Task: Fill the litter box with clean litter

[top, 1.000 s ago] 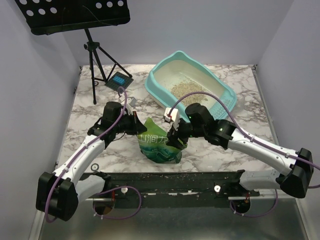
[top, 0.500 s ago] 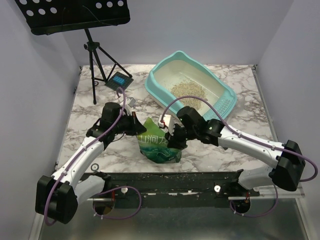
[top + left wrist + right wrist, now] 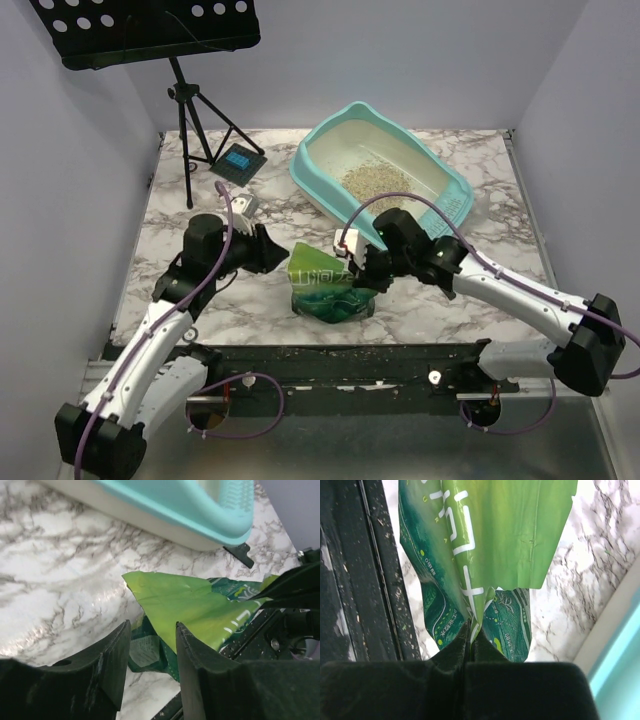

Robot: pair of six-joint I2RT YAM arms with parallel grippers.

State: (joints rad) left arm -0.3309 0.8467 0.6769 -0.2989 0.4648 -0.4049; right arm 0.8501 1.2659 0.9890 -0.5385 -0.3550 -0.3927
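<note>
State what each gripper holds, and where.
Right gripper pinches the green bag at a creased edge of its foil. Left gripper is open, holding nothing.

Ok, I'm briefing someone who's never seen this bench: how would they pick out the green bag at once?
On the marble table, look in front of the turquoise litter box. The green bag sits crumpled there, its top pinched in the right gripper; it's the only glossy green thing, with white lettering.
</note>
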